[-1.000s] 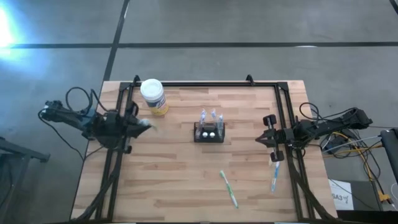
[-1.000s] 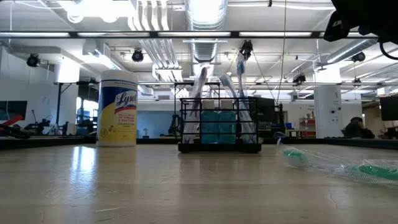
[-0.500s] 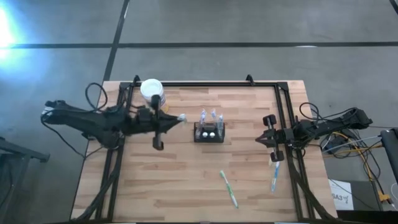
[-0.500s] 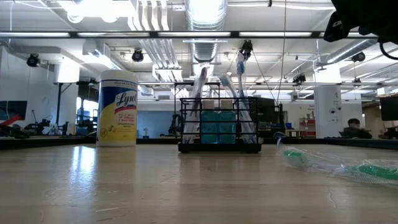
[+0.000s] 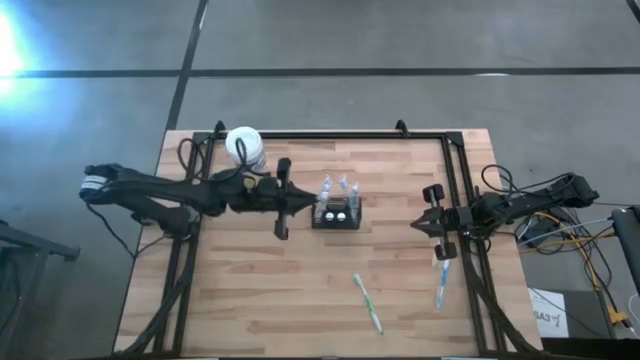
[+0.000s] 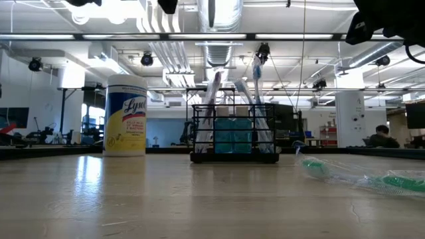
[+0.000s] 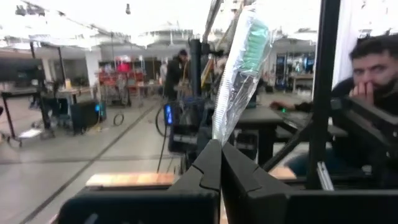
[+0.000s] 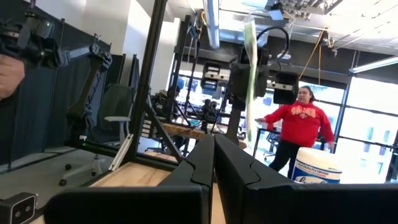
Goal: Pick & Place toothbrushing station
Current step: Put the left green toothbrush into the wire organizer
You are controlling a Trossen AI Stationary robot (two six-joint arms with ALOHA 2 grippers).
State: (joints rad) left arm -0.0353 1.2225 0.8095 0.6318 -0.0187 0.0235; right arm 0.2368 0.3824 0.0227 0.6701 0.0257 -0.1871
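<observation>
We see a black wire toothbrushing station [image 5: 335, 214], a yellow jar [image 6: 125, 125] with a white lid, a green toothbrush [image 5: 367, 303], and a light striped wood table [image 5: 250, 290].

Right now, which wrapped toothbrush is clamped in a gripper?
The green-headed toothbrush, shut in the left gripper beside the black holder; two others lie loose on the table.

L arm stretched out high and roughly horizontal across the worktop from its left edge, reaching toward centre. Left gripper [image 5: 298, 203] at the arm's far end, fingers [image 7: 208, 167] pressed together, clamped on a wrapped toothbrush [image 7: 241, 68] that sticks up from the tips. R arm parked, folded at the right edge. Right gripper [image 5: 431, 225] fingers closed w/ no gap; doesn't look like it's holding anything, though the overhead is too small to confirm.
</observation>
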